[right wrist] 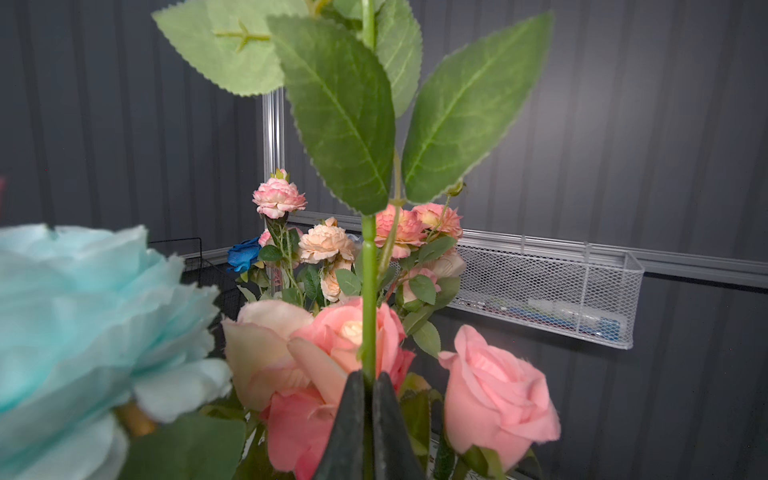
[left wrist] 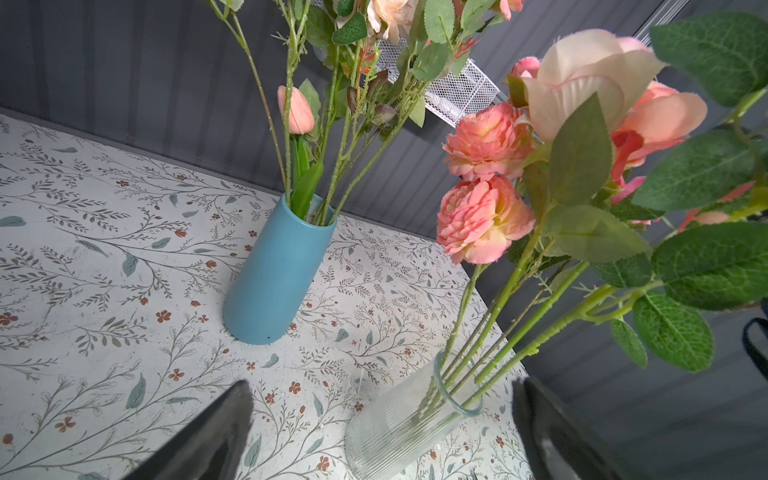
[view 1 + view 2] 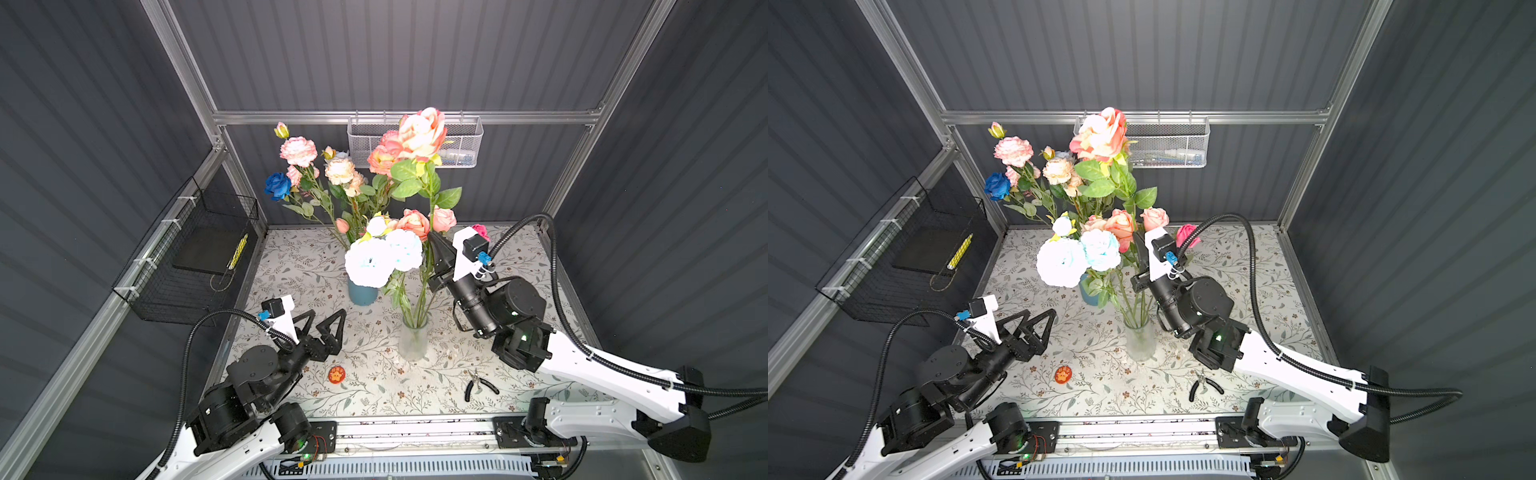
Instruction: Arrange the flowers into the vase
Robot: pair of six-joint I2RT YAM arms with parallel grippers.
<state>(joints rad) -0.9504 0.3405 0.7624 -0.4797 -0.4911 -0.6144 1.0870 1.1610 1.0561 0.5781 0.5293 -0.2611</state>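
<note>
In both top views the right gripper [image 3: 432, 237] [image 3: 1139, 241] is clamped tight on the stem of the tall peach rose [image 3: 422, 133], centre frame. Other flowers [image 3: 415, 224] stand in the glass vase [image 3: 412, 340] and the blue vase [image 3: 362, 293]. At lower left, the left gripper [image 3: 329, 312] gapes wide and empty.

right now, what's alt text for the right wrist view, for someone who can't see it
The right tool is shut on a green flower stem that rises past broad serrated leaves. Around it are pink roses and a pale aqua bloom; farther back, a blue rose and a white mesh basket on the dark wall.
</note>
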